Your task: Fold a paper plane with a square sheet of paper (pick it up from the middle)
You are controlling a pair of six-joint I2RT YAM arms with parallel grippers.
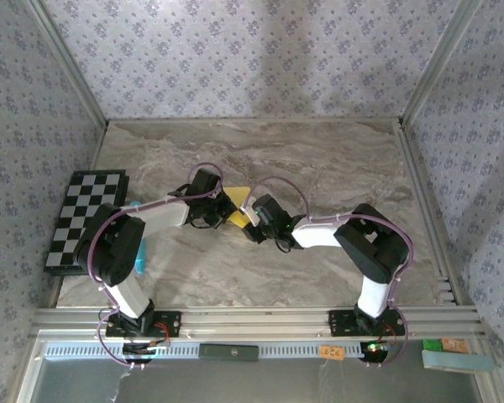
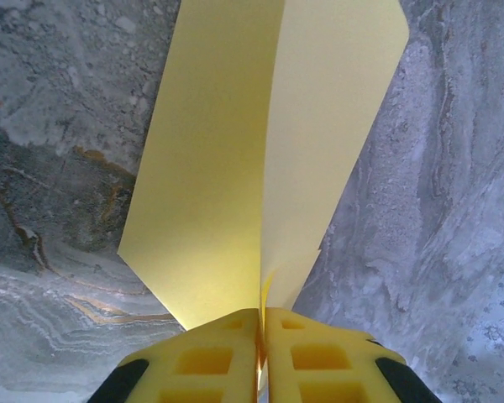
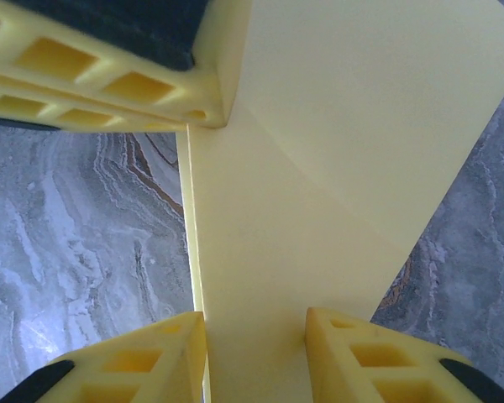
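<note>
Top external: yellow paper (image 1: 238,196) mostly hidden

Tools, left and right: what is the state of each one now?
Left tool: closed on the folded yellow paper.
Right tool: open, at the paper, not gripping it.

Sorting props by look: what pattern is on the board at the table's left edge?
Black-and-white checks; the board shows best from the top external view.

White-and-black arms (image 1: 319,233); purple cables (image 1: 277,178); yellow hollow-celled fingers (image 2: 210,357).
</note>
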